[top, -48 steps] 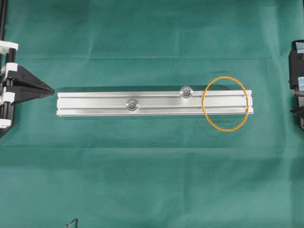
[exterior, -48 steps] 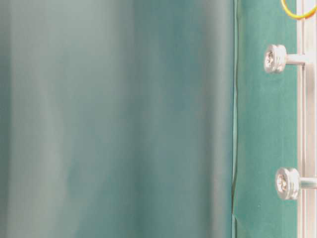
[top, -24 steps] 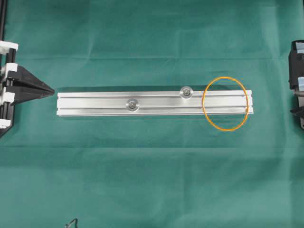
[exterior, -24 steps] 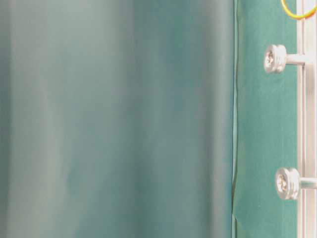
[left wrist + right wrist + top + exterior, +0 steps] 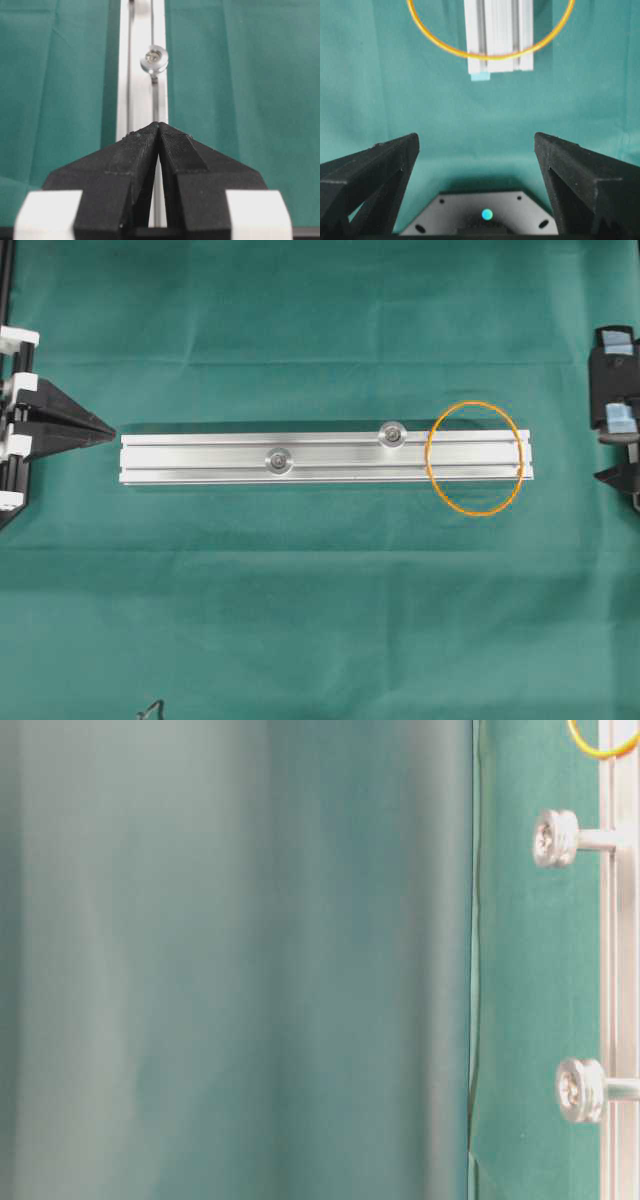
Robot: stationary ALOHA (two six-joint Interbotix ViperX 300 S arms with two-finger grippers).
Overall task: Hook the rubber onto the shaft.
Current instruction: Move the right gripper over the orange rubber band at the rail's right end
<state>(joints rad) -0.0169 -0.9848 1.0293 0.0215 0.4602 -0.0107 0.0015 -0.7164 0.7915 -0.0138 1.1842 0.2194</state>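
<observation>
The rubber (image 5: 475, 458) lies flat and slack across the right end of the rail (image 5: 325, 458) in the overhead view, its loop spilling onto the green table (image 5: 320, 620) above and below the rail. It is on neither shaft. The nearer shaft (image 5: 392, 434) stands just left of the loop. The second shaft (image 5: 278, 459) is further left, toward the middle of the rail.

The right end effector (image 5: 477, 145) sits at the right edge of the overhead view, well apart from the rubber, jaws spread wide and holding nothing. Its wrist view looks straight at the rail end, with the rubber arcing across the top of the frame. The left end effector (image 5: 159, 127) is closed on nothing, its tip just off the rail's left end.

Judging from this, the pick is the risky part. The cord is thin and lies flat on cloth and metal, so the fingers may close above it or pinch the cloth instead. A grip on only one side could drag the loop off the rail. Stretched badly, it might also snap off the shaft head.
</observation>
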